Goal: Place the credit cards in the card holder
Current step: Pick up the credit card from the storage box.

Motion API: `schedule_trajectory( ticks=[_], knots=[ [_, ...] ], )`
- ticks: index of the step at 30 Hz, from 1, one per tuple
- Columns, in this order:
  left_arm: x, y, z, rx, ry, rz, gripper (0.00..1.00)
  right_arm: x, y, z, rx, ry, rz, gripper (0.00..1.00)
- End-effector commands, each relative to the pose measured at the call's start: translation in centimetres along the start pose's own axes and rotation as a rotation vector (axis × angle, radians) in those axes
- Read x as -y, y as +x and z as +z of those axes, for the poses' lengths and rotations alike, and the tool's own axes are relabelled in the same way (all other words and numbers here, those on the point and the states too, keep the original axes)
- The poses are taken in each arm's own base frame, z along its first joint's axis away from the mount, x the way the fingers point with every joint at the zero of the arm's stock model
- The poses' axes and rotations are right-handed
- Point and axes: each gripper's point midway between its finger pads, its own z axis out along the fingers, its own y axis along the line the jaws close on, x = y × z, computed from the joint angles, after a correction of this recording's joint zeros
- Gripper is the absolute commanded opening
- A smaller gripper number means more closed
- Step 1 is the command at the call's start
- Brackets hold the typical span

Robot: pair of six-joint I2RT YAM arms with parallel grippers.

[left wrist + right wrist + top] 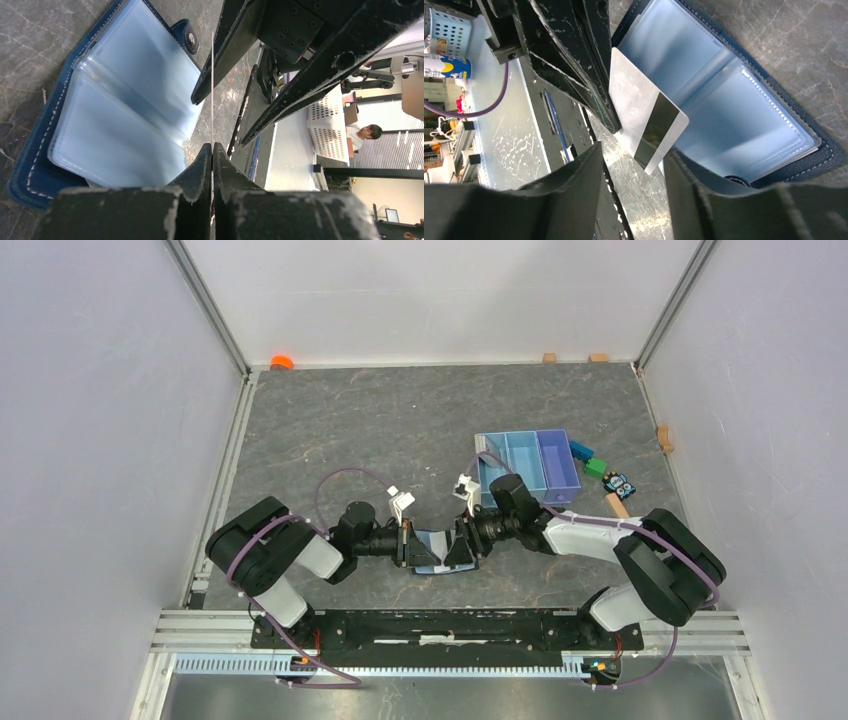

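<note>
**Top view.** Holder (432, 552) lies open on the counter (380, 420). Left tool (408, 546) and right tool (462, 544) close in on it from opposite sides, so there is little room between them. Tray (530, 462) sits beyond the holder, well apart, with blocks (596, 468) past it. White walls (100, 440) enclose the counter.

**Left wrist.** Left tool is pressed together on a card (212, 90), seen edge-on and upright, just beside the holder's pockets (125, 100). The card looks light, thin, stiff and slick. Gripping the flat faces near one long edge seems right, since it leaves the far edge free for a pocket.

**Right wrist.** Right tool is spread, its fingers either side of the card's striped edge and not touching it. The card hangs over bare counter at the holder's edge. The pockets look like soft clear plastic and probably limp. The holder seems light and may slide on the smooth, stone-patterned counter, so it likely wants steadying.
</note>
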Motion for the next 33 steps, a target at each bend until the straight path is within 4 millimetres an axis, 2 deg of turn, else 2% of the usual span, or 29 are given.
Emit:
schedule_trajectory(
  ticks=[1, 3, 6, 7, 11, 19, 22, 23, 29, 33],
  knots=[
    [0.4, -0.6, 0.1, 0.028, 0.022, 0.016, 0.02, -1.5, -3.2, -0.1, 0.138, -0.058, -0.014, 0.47],
    [0.4, -0.5, 0.1, 0.027, 0.021, 0.018, 0.02, -1.3, -3.4, 0.0, 0.144, -0.048, 0.004, 0.34],
    [0.2, -0.6, 0.2, 0.024, 0.007, 0.013, 0.02, -0.1, -3.2, 0.1, 0.139, 0.013, 0.047, 0.04],
    [0.0, -0.7, 0.2, 0.021, -0.005, 0.008, 0.03, 0.2, -3.1, 0.0, 0.137, 0.027, 0.063, 0.0],
    [-0.6, -1.3, 0.1, 0.015, -0.076, 0.006, 0.24, 1.9, -2.4, -0.3, 0.144, 0.109, 0.15, 0.0],
    [-0.9, -2.9, -0.8, -0.006, -0.232, 0.025, 0.4, 4.3, 0.1, -0.7, 0.14, 0.213, 0.29, 0.0],
    [-1.9, -3.4, -2.1, 0.001, -0.37, 0.017, 0.6, 5.0, 0.6, -0.8, 0.132, 0.235, 0.313, 0.0],
    [-2.4, -3.5, -2.7, 0.002, -0.425, 0.011, 0.64, 5.1, 0.8, -0.8, 0.127, 0.238, 0.318, 0.0],
    [-3.9, -3.5, -5.4, 0.014, -0.626, -0.046, 0.71, 5.4, 1.3, -0.5, 0.118, 0.236, 0.337, 0.0],
    [-4.9, -2.2, -6.0, -0.01, -0.691, -0.142, 0.72, 5.5, 1.5, -0.4, 0.112, 0.235, 0.345, 0.0]
  ],
)
